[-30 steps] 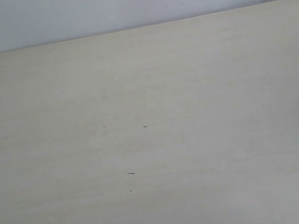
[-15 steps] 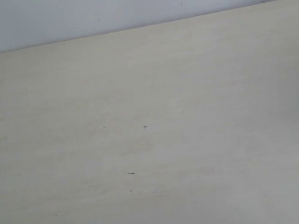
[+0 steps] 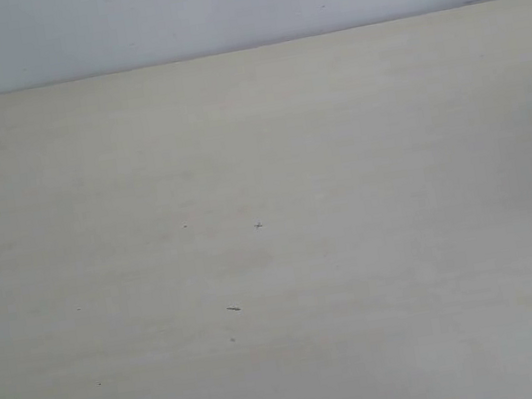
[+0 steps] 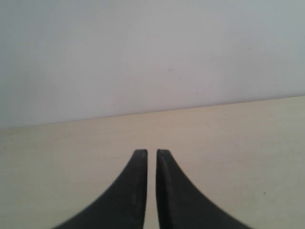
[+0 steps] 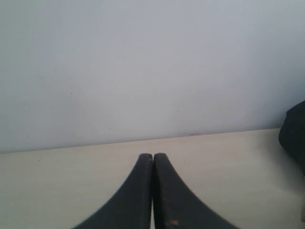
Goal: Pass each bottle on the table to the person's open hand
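Pale beige tabletop [image 3: 374, 243] with a faint wood grain fills nearly all of the exterior view, wide and flat, running back to a plain grey-white wall [image 3: 215, 5]. A few tiny dark specks [image 3: 233, 309] lie on it near the middle. That is all this view gives; the grippers appear only in the wrist views.

The left wrist view shows the left gripper [image 4: 152, 152], two black curved fingers [image 4: 136, 191] held above the tabletop and pointing toward the wall. They are drawn almost together, with a thin slit of tabletop showing between the tips, and nothing sits in that slit.

The right wrist view shows the right gripper [image 5: 153, 156] in the same pose, but its black fingers are pressed tip to tip with no gap (a small orange fleck [image 5: 174, 223] marks one of them low down). It has hold of nothing.

This view alone also catches a dark rounded shape [image 5: 293, 140] at the edge of the frame, where the tabletop meets the wall. Too little of it shows to say what it is.

Where the clear plastic bottles stand, and where the person's open hand is, none of the three views tells.
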